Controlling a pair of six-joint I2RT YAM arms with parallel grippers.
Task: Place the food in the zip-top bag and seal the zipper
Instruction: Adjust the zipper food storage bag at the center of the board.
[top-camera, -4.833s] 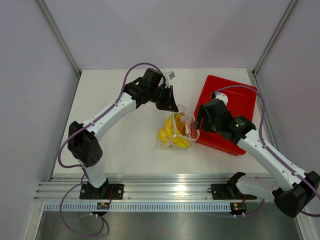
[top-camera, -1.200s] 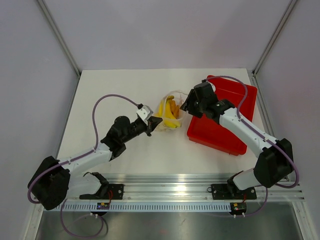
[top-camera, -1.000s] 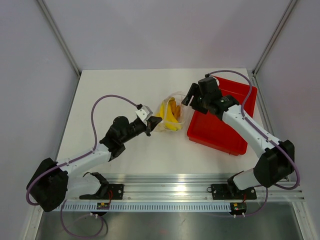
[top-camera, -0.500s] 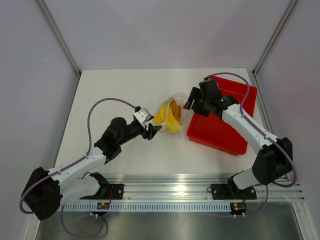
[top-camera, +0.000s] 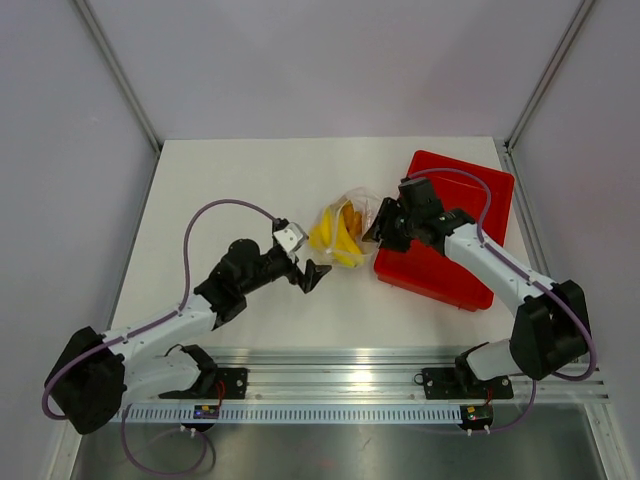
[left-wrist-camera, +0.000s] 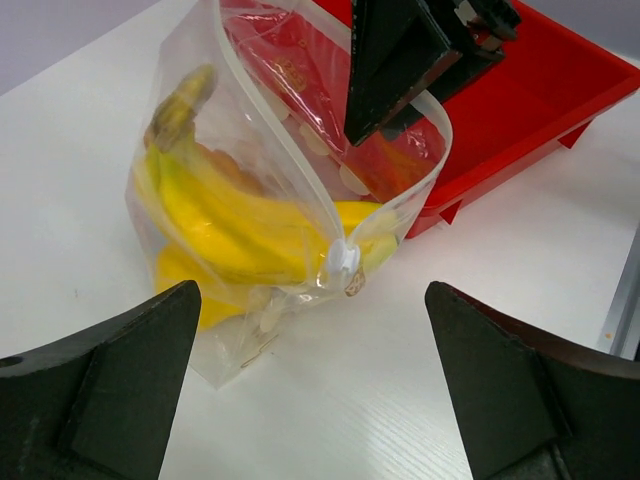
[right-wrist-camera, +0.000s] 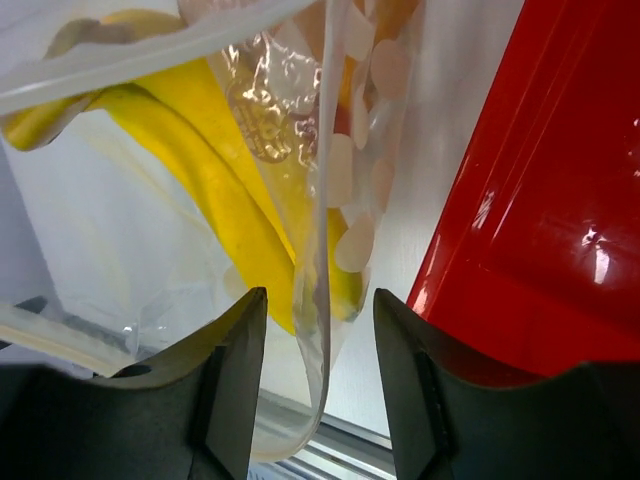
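The zip-top bag (top-camera: 343, 230) lies on the white table between my two grippers, its mouth gaping toward the red tray. Through the clear plastic I see the food: yellow bananas (left-wrist-camera: 235, 225) and an orange-red piece (left-wrist-camera: 395, 160). In the left wrist view the zipper (left-wrist-camera: 285, 150) is a pale strip curving along the mouth edge. My left gripper (top-camera: 308, 268) stands wide open, just short of the bag's near corner, touching nothing. My right gripper (right-wrist-camera: 318, 390) is open, its jaws on either side of the bag's hanging mouth edge (right-wrist-camera: 318, 300) without pinching it.
The red tray (top-camera: 470, 230) sits right of the bag, its rim close to my right gripper's fingers (left-wrist-camera: 395, 60). White table (top-camera: 230, 180) spreads to the left and back, with an aluminium rail along the near edge.
My left gripper has let go of the bag's corner, opened wide and drawn back toward me. My right gripper has come down over the bag's right mouth edge with its jaws narrowing.
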